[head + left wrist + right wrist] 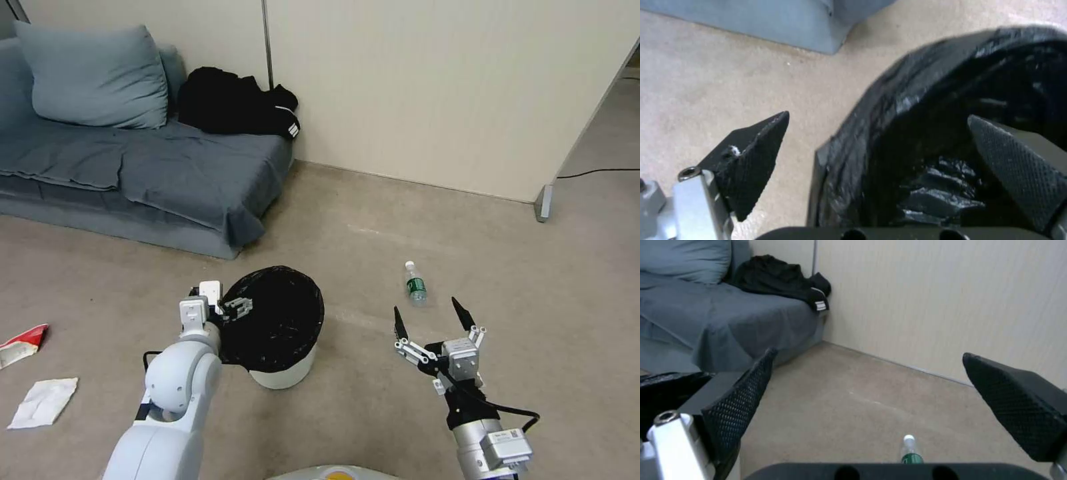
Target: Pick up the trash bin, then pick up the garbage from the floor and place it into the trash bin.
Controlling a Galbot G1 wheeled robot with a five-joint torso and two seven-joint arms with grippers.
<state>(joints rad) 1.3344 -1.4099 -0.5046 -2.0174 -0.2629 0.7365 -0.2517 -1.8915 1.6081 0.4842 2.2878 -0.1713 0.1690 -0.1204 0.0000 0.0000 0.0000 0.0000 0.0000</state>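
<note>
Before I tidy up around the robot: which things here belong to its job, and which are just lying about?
Job:
trash bin, left gripper straddling its rim
bottle, just beyond the open right gripper
red-white wrapper
white tissue

Lying about:
black clothes
pillow
sofa

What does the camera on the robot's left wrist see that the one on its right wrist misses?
Left wrist alone: the left gripper, open, straddling the trash bin rim, one finger outside, one inside the black bag.

Right wrist alone: the open right gripper, a small green-labelled bottle on the floor, black clothes on the sofa.

Both: the bin, the grey sofa, the beige floor.
</note>
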